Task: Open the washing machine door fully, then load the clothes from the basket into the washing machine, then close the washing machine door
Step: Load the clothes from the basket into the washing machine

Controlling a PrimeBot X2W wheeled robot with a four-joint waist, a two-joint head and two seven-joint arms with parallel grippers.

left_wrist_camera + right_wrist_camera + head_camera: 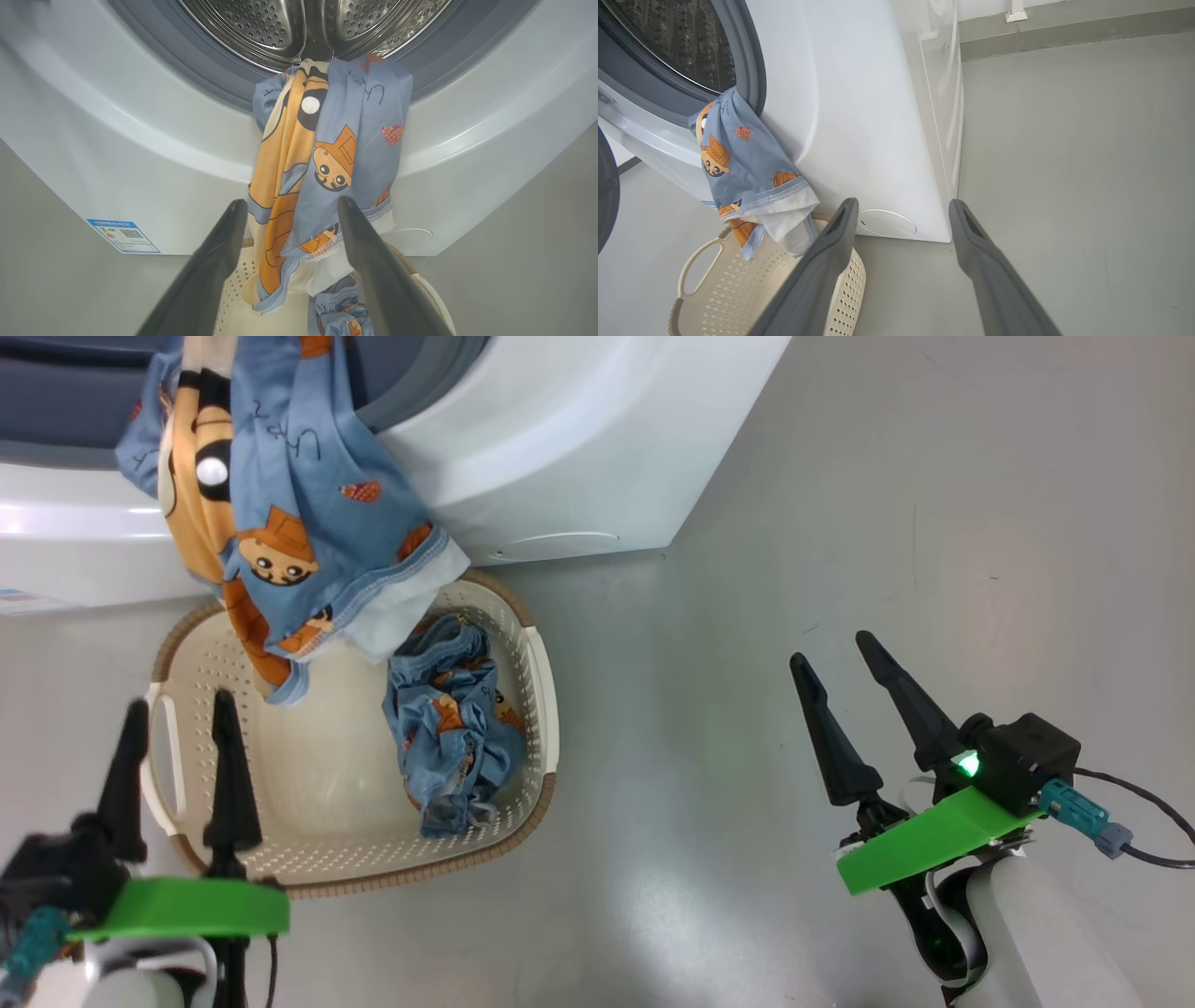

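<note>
While one blue garment [280, 523] hangs over the lower lip of the washing machine [560, 448], its upper end lies on the grey rubber seal [196, 70] and its lower end dangles down into the basket [537, 709]. The second garment [453, 728] lies crumpled inside the basket, close to its right wall. The basket stands on the grey floor [747, 616] just in front of the machine. The steel drum [261, 23] is uncovered. A dark curved edge at the left border of the right wrist view seems to be the door [605, 186], swung away from the opening. The left gripper [180, 700] is above the left part of the basket. Its fingers are spread wide and hold nothing, and they point toward the hanging garment. The right gripper [831, 647] is well apart to the right, over bare floor. Its fingers are also wide apart and empty. A small blue label [124, 235] sits low on the front of the machine.
</note>
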